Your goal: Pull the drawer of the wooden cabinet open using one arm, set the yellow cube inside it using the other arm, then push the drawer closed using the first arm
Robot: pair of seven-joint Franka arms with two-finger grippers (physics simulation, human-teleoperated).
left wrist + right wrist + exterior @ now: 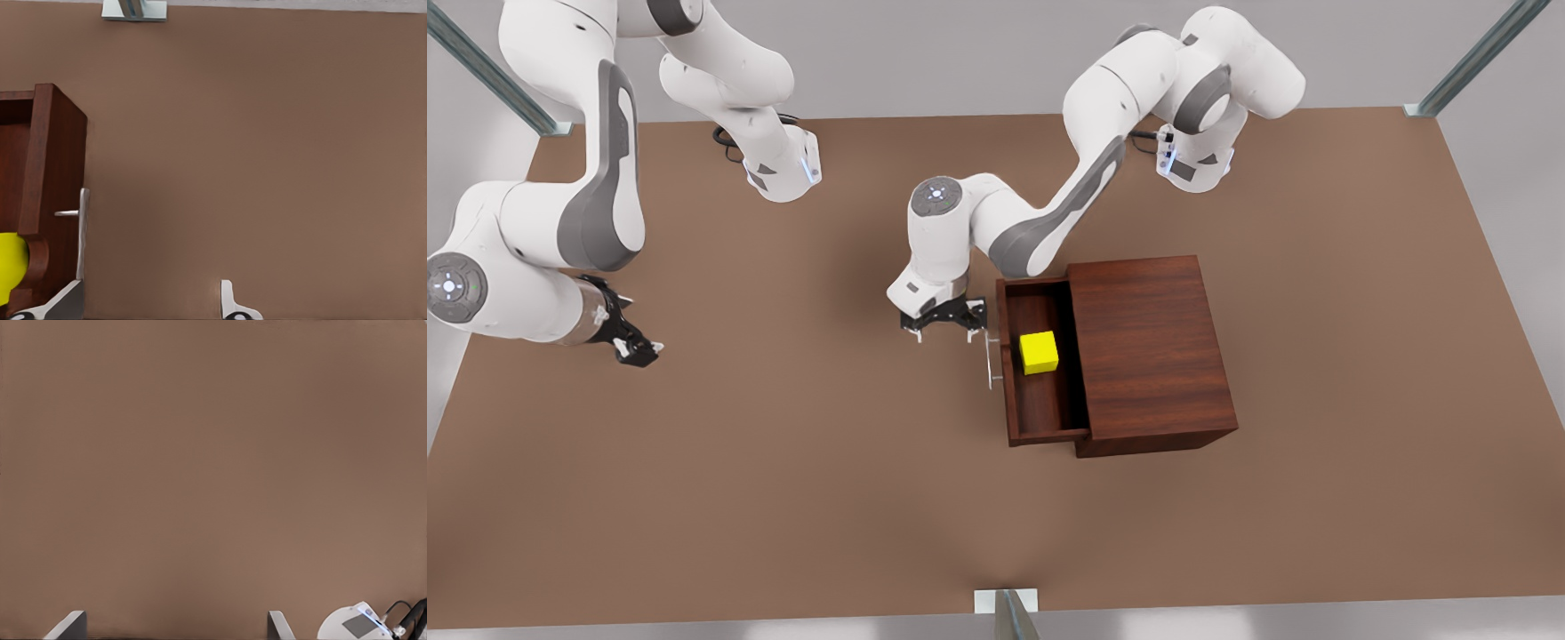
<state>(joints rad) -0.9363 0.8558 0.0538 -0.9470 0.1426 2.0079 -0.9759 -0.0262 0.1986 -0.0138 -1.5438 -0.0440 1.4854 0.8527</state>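
drawer (1040, 373): pulled out of the wooden cabinet (1152, 351) toward the front view's left; rigid tray, judged to slide easily under a flat push on its front panel.
handle (991, 360): thin silver bar, stiff; best contact is the panel beside it.
yellow cube (1040, 352): lying inside the drawer, near its middle; looks light and hard-faced, needs no more handling.
left gripper (943, 327): fingers spread, empty, just left of the handle, 1 fingertip (63, 300) close by the bar.
right gripper (635, 348): far left over bare table (783, 498), fingers apart, empty, waiting.
step judged: push shut.
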